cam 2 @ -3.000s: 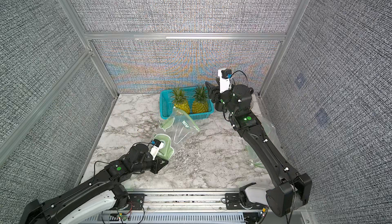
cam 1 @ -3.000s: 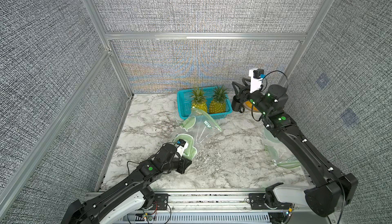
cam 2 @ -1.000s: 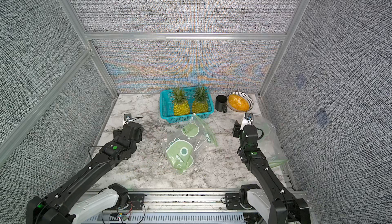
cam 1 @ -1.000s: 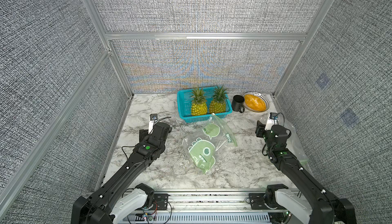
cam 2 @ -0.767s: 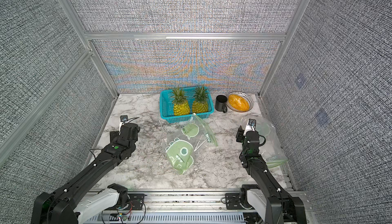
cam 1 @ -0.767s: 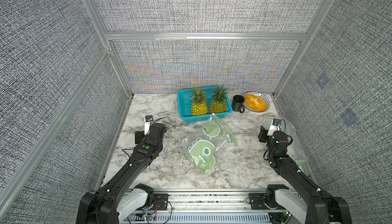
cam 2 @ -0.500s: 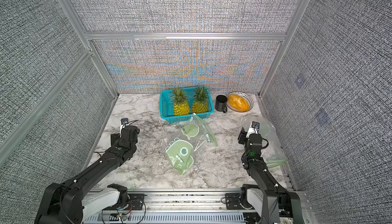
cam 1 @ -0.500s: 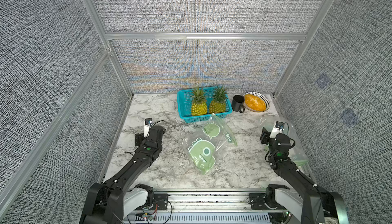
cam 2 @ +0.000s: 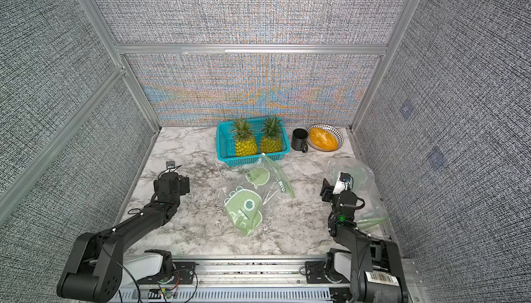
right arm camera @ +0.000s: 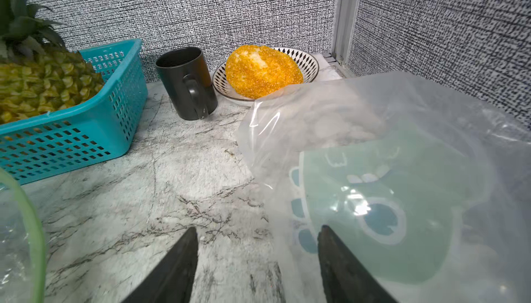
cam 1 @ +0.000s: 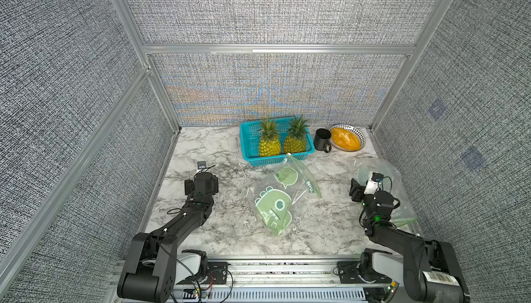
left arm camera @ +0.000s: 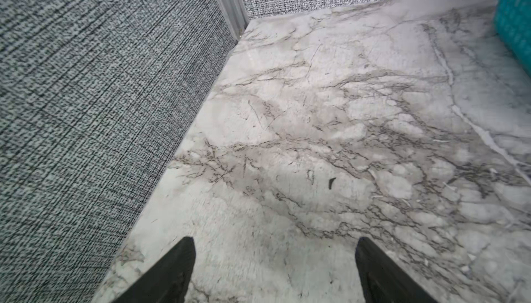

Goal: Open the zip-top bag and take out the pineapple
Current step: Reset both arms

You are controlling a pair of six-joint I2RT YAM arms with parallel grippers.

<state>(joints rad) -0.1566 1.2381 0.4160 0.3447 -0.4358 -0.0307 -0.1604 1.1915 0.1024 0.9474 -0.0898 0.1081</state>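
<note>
Your zip-top bag [cam 1: 273, 206] lies midway across the desk [cam 1: 212, 149], long axis running front edge to back. It sits between left pincer [left arm camera: 274, 241] and right pincer [right arm camera: 257, 229], about equally near each; both have jaws spread, holding nothing.

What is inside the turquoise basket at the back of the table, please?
One pineapple and a second pineapple stand upright side by side in the basket. The floor beneath them is covered, so anything lying under them cannot be seen.
</note>
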